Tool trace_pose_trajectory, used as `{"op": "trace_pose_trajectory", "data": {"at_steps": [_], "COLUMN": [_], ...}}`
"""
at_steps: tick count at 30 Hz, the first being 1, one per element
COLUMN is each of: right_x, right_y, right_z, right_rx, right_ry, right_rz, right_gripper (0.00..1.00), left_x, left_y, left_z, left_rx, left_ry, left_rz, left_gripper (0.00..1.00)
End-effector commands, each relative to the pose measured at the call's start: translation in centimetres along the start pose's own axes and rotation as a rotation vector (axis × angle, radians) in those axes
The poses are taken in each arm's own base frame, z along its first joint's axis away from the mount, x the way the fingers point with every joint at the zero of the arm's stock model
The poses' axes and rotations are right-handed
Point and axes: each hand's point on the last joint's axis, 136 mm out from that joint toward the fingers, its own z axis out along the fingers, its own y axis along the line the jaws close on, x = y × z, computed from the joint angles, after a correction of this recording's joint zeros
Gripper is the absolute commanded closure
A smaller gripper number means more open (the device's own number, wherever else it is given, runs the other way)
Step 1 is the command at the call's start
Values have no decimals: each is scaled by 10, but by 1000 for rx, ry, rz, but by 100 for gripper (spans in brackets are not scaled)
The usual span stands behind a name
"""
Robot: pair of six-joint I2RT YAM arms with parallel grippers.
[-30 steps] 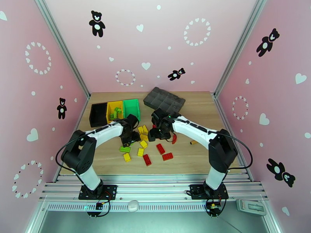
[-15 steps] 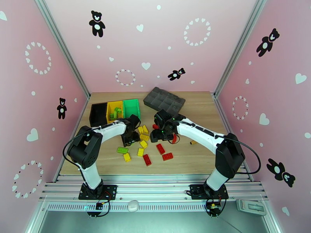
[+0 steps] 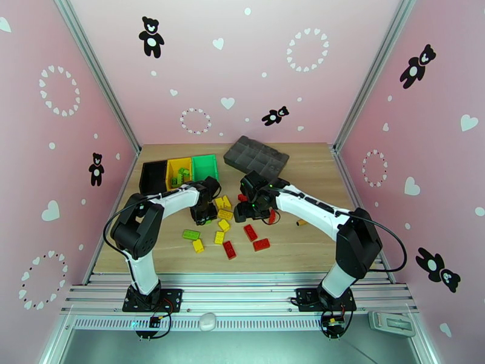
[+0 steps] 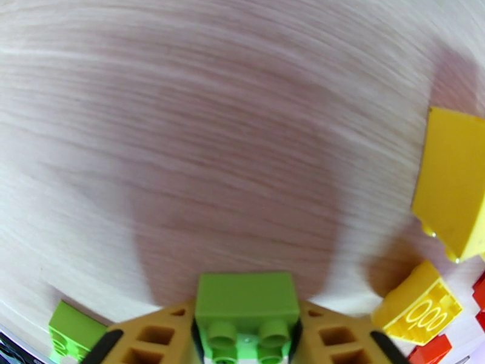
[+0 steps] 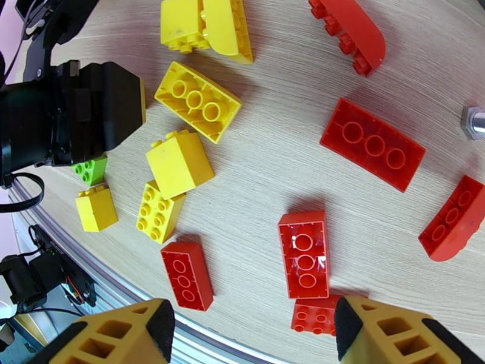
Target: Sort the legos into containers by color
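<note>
- While my left gripper (image 4: 245, 326) sits low over the table (image 4: 212, 116), its fingers are clenched on a lime green brick (image 4: 245, 295).
- Right gripper (image 5: 254, 332): my jaws spread, nothing between them, above red bricks (image 5: 305, 253) and yellow bricks (image 5: 197, 101) loose on the wood.
- Black bin (image 3: 151, 177), yellow bin (image 3: 171, 171), green bin (image 3: 205, 170): side by side, far left.

My left gripper (image 4: 245, 338), reaching toward one o'clock, pinches a green brick (image 4: 245, 298); my right gripper (image 5: 254, 329), toward eleven o'clock, hangs with fingers spread.
</note>
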Motion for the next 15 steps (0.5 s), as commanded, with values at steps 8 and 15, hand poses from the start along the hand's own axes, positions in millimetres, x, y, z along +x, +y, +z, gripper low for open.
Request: {"op": "trace_pose_trajectory", "data": {"at_steps": [8,15], "right_x": [-33,-69], "right_y": [44,85], "right_z": [11,31], "right_rx": [-170,-335], "right_ry": [-5,22], "right_rz": [0,38], "right_gripper": [27,28], "left_x": [-16,-43], "left_y": [-13,-6], "left_z": [-50,-77], "left_rx": [137,241], "left_ry": [-51,-77], "left_rz": [32,-21], "left_gripper": [70,71]}}
